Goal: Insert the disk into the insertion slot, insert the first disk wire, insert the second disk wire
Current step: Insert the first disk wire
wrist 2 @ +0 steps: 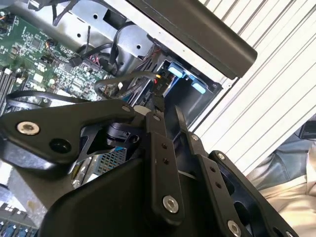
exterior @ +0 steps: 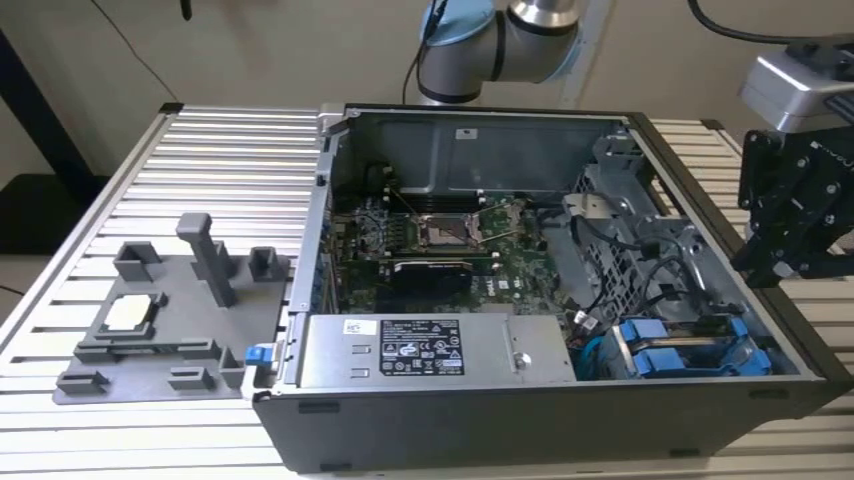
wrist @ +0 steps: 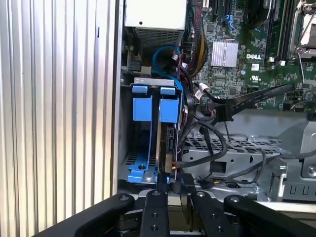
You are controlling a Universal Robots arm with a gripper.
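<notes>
Claw (wrist: pixel 172 180) just beside disk (wrist: pixel 169 113) (in insertion slot (wrist: pixel 148 81))

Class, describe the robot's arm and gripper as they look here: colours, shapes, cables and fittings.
The arm has rounded silver-grey joints with pale blue caps. The gripper is matte black, built from flat linkage bars pinned with silver screws. In the exterior view a grey box sits above it, and a black cable loops near that box.
</notes>
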